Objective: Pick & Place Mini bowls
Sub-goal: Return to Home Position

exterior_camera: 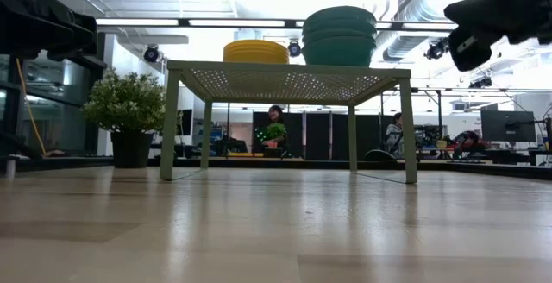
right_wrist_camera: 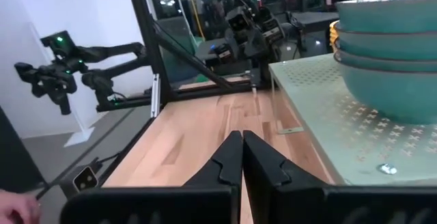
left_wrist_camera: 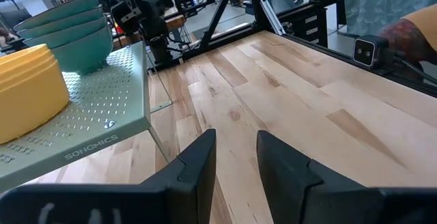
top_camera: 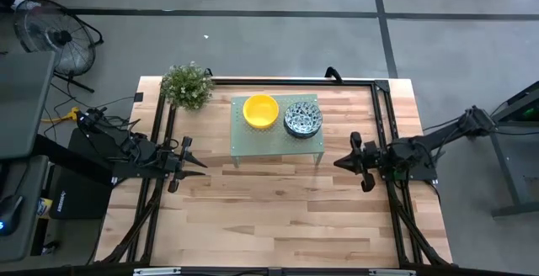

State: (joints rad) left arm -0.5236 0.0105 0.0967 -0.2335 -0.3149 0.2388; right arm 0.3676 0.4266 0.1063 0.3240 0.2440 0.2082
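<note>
Our left gripper (left_wrist_camera: 235,136) hangs over the table (top_camera: 278,217) left of the pale green stand (top_camera: 269,144), its fingers a narrow gap apart, holding and touching nothing. Our right gripper (right_wrist_camera: 242,138) hangs right of the stand, fingers pressed together, also empty. We count two stacks of mini bowls on the stand at the table's far middle: the yellow stack (top_camera: 260,111) on the left and the patterned stack (top_camera: 302,119) just beside it on the right. We count four patterned bowls; the yellow layers sit too tight to count. One plant (top_camera: 187,86) stands at the far left corner
</note>
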